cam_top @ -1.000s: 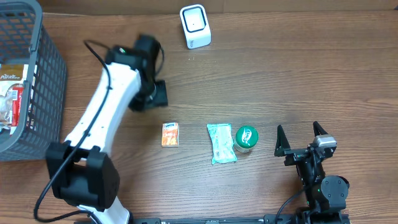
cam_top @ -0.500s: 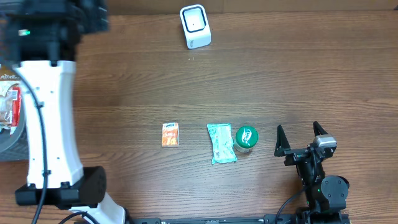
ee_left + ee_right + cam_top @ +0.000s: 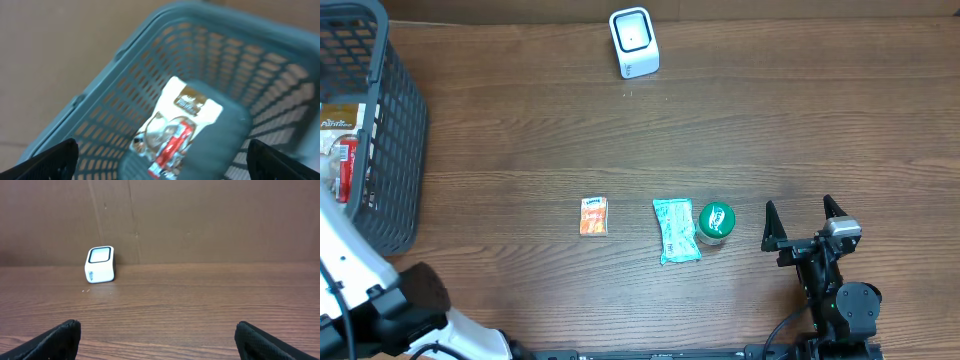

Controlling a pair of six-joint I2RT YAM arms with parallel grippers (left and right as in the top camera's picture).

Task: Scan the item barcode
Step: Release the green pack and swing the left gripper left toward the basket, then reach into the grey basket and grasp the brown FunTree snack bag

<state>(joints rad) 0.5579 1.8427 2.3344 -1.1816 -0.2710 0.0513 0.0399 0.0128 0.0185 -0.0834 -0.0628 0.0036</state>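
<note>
One packet (image 3: 172, 127) is in the basket (image 3: 280, 95), four more things (image 3: 677, 230) wait on the bench (image 3: 770, 120); left hand (image 3: 167, 157) and right hand (image 3: 159, 337) are apart.

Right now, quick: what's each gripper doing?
Left gripper: open, empty, over the basket.
Right gripper: open, empty.

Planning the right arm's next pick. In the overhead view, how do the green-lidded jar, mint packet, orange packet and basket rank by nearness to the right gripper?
From the right gripper:
1. green-lidded jar, just to its left
2. mint packet, right beside the jar, on its left
3. orange packet, mid-table
4. basket, at the far left edge
</note>
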